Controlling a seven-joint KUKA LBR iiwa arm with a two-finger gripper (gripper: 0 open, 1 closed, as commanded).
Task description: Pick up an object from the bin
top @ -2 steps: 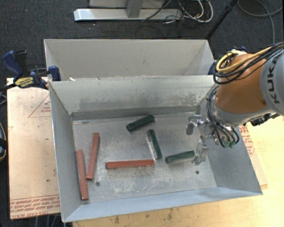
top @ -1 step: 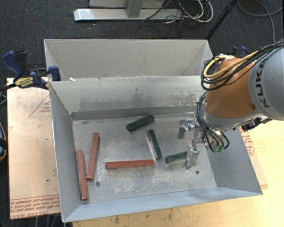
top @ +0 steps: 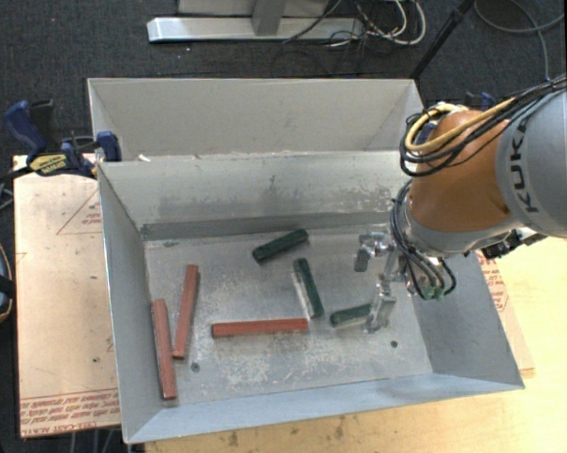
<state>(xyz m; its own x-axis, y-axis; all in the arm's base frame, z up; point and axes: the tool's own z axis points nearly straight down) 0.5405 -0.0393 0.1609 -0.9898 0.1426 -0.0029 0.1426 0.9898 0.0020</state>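
Grey arm (top: 543, 153) in from right, last link angled down and left. Orange wrist cover (top: 455, 190) bulging, yellow and black cables (top: 425, 135) looped over its top. Below it, gripper (top: 373, 283) hanging low, two metal fingers (top: 363, 253) spread wide, one above other in view.

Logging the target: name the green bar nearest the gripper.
The short green bar lying right beside the gripper; the other two green bars lie farther left.

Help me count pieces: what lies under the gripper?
A short dark green bar lies on the bin floor beside the gripper's lower finger. The floor beneath the arm's orange wrist is covered, so anything there is hidden.
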